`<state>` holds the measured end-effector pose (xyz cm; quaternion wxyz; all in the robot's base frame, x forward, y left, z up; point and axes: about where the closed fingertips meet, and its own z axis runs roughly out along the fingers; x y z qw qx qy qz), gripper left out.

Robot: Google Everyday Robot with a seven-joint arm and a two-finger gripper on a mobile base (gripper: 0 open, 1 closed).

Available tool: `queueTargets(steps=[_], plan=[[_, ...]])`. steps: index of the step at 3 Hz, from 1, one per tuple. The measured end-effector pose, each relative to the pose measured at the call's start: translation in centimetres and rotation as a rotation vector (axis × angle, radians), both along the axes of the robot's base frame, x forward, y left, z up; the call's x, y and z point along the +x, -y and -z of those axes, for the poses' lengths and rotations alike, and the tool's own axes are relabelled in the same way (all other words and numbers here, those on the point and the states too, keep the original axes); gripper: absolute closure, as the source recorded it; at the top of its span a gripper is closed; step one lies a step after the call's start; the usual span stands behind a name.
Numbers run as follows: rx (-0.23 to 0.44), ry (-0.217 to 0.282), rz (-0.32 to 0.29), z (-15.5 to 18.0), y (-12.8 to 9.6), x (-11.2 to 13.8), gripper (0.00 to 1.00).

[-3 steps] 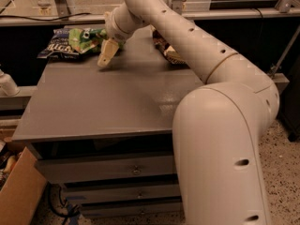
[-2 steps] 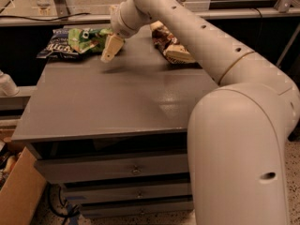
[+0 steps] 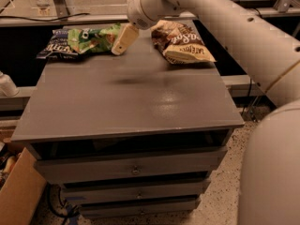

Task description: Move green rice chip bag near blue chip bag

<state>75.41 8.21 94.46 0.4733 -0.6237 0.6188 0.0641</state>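
The green rice chip bag [image 3: 93, 39] lay at the tabletop's [image 3: 140, 102] back left, touching the blue chip bag [image 3: 55, 45]. The pincer [image 3: 123, 40] hung at its right edge; spread or closed, I could not tell. Light, crinkly and probably slippery, the bag likely suited an edge pinch.
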Motion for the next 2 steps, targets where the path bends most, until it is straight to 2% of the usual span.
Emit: queueTargets(steps=[1, 2], plan=[[0.057, -0.008, 0.042, -1.30, 5.10, -1.94, 0.00], [0.057, -0.008, 0.042, -1.30, 5.10, -1.94, 0.00]])
